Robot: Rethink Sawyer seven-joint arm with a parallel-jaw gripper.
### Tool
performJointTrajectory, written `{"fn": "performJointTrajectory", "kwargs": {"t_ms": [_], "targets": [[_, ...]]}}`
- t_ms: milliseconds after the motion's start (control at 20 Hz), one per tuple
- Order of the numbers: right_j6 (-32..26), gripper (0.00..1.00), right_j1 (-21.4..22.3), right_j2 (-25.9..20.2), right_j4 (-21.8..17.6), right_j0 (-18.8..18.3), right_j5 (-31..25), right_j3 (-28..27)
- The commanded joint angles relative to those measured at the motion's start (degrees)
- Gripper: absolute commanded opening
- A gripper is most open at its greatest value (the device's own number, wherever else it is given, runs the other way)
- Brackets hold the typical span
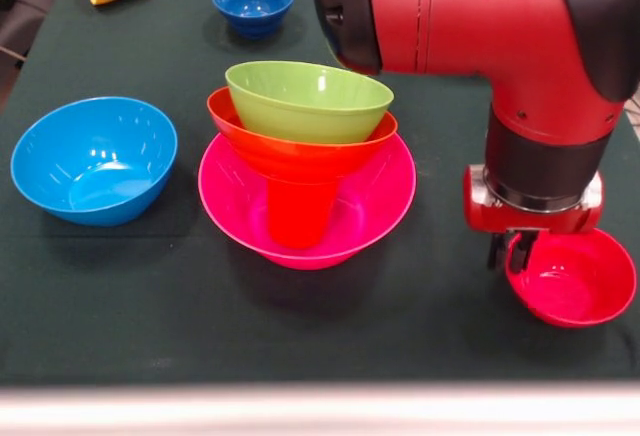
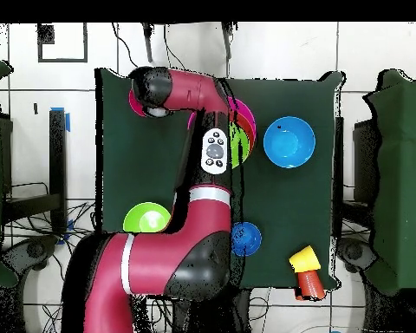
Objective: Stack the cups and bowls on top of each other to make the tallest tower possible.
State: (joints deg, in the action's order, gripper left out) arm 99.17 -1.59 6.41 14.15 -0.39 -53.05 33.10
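The front view sits low and close across the table (image 1: 120,346), facing the arm (image 1: 470,16). The overhead view looks straight down from higher, robot base lowest. Both share the tower (image 1: 305,166), probably partly hidden overhead.

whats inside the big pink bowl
A red cup stands in the pink bowl, carrying an orange bowl with a green bowl nested on top. The cup's rim is covered.
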Motion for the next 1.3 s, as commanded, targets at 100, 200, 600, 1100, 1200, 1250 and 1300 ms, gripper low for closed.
{"fn": "performJointTrajectory", "kwargs": {"t_ms": [100, 200, 600, 1100, 1200, 1250, 1300], "targets": [[4.52, 0.00, 3.52, -3.20, 0.63, -0.80, -13.89, 1.66], [4.17, 0.00, 4.51, -3.37, 0.91, -1.14, -15.76, 2.16], [2.97, 0.00, 7.08, -4.15, 0.99, -2.01, -16.93, 5.57], [-0.66, 0.00, 14.67, -6.03, 1.44, -2.62, -12.40, 18.47], [-2.89, 0.00, 16.77, -7.25, 2.27, -3.58, -12.67, 21.52], [-4.06, 0.00, 18.49, -7.52, 2.61, -4.15, -12.79, 23.96], [-4.65, 0.00, 19.81, -7.73, 2.86, -4.53, -13.63, 25.45]]}}
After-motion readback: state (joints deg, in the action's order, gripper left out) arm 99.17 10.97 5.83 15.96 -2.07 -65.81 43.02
